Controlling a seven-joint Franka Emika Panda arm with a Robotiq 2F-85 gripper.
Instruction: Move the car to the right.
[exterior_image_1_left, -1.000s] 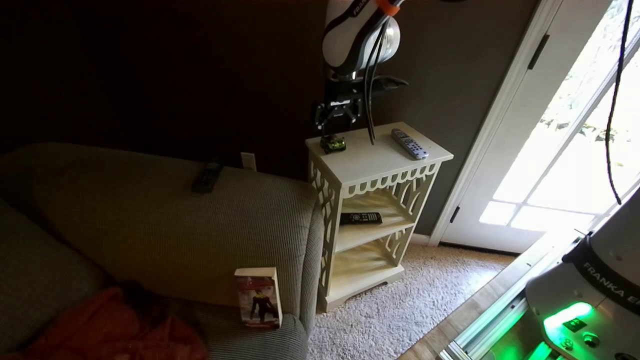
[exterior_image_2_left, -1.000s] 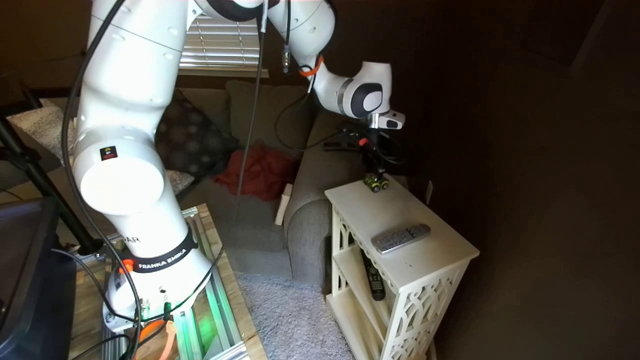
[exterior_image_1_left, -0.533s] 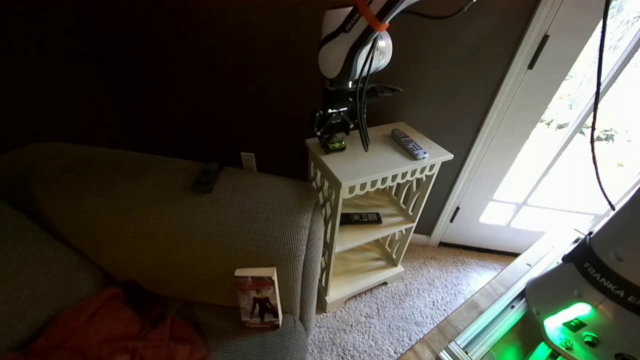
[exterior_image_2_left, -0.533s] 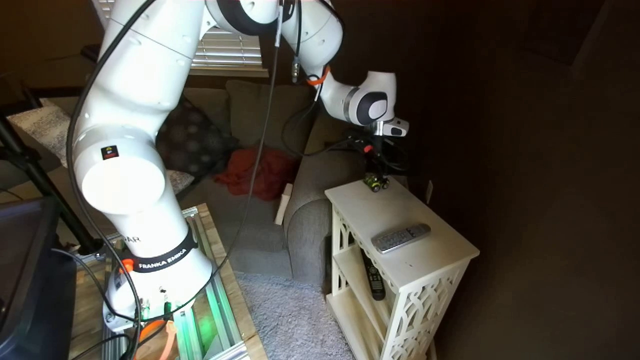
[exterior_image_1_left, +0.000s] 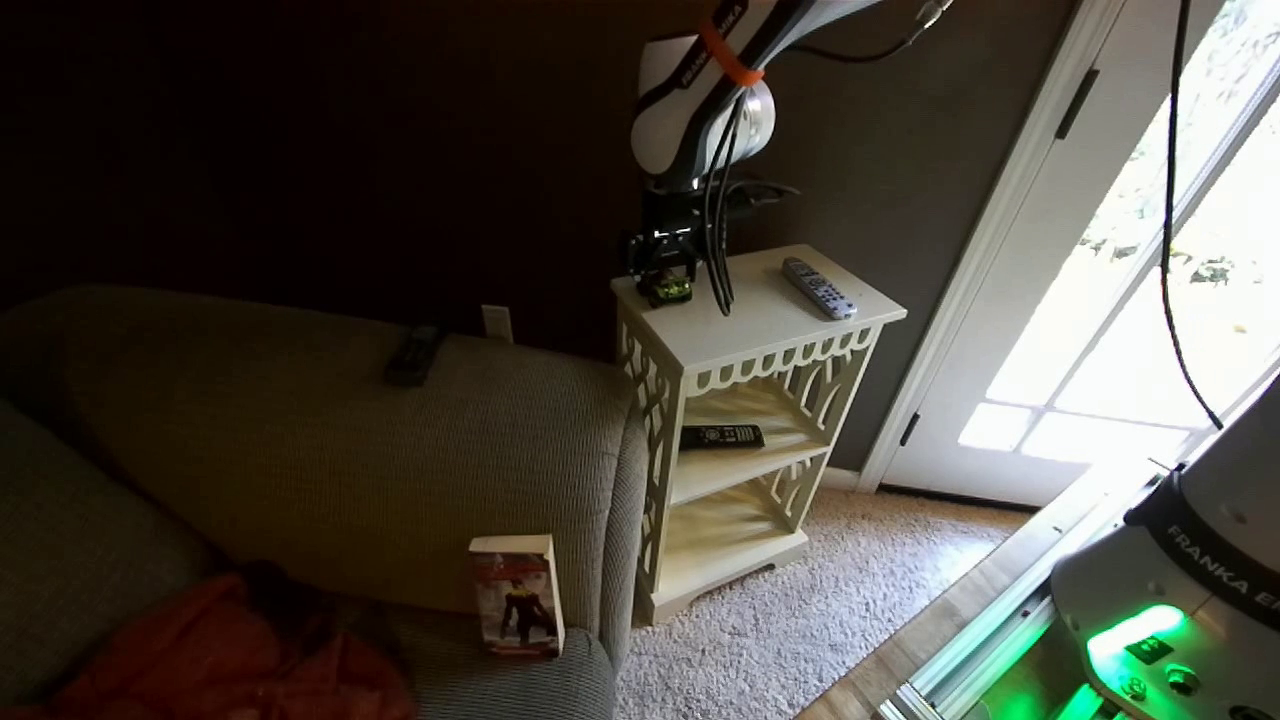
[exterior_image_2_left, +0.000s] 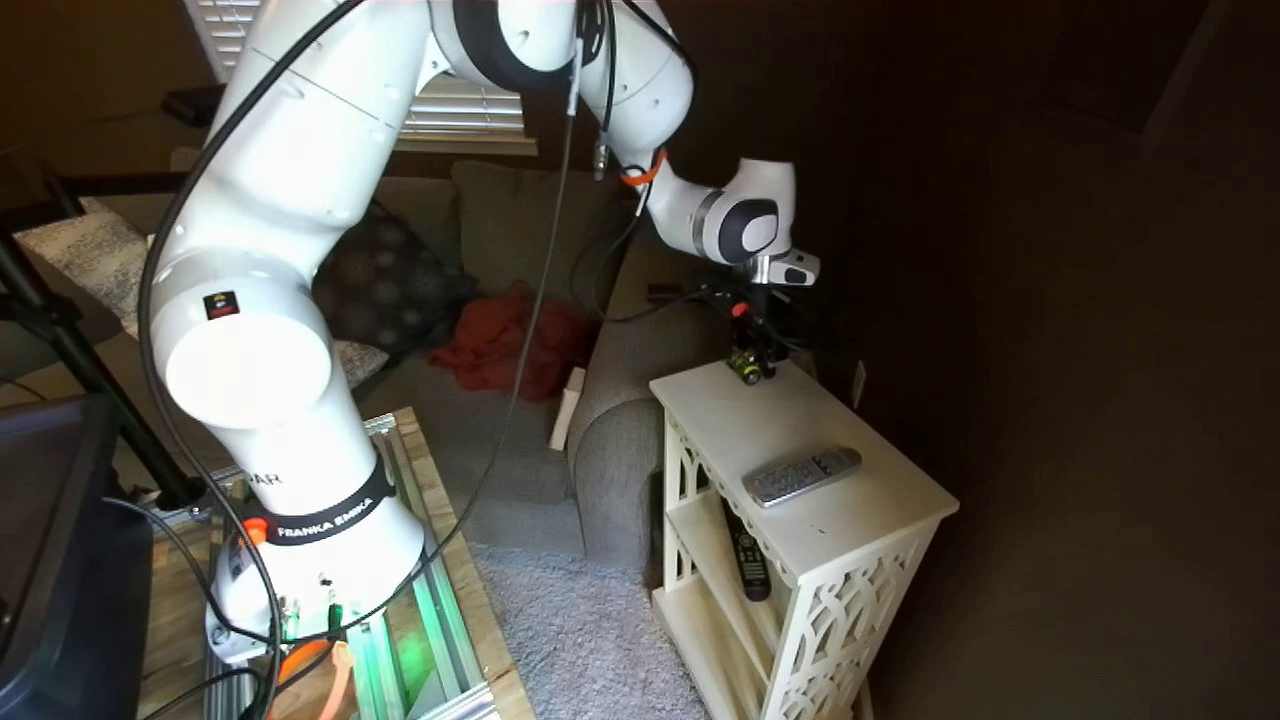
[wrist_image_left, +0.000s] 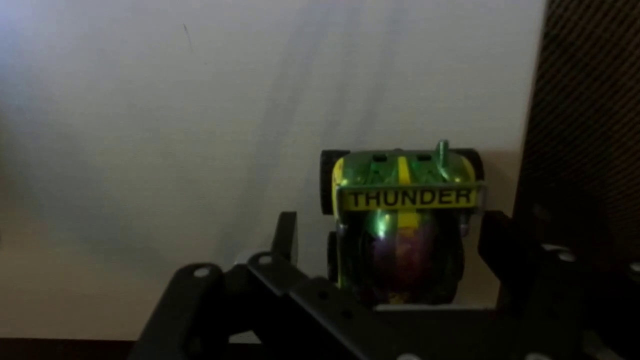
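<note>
The car is a small green and yellow toy with black wheels, marked THUNDER. It stands on the cream tabletop (exterior_image_1_left: 750, 330) near one end, in both exterior views (exterior_image_1_left: 671, 291) (exterior_image_2_left: 744, 368). In the wrist view the car (wrist_image_left: 407, 197) lies between the spread fingers of my gripper (wrist_image_left: 390, 237), with a gap on each side. The lower part of the car is partly hidden by the gripper. In an exterior view my gripper (exterior_image_1_left: 664, 268) is low over the car, with fingers on either side. The gripper is open.
A grey remote (exterior_image_1_left: 820, 288) lies on the tabletop, also seen in an exterior view (exterior_image_2_left: 802, 476). A black remote (exterior_image_1_left: 722, 436) lies on the shelf below. A sofa arm (exterior_image_1_left: 520, 400) stands beside the table, with a dark remote (exterior_image_1_left: 415, 355) on it. The dark wall is behind.
My gripper has moved down around the car, and its fingers are now lower beside it. The car shows no clear movement.
</note>
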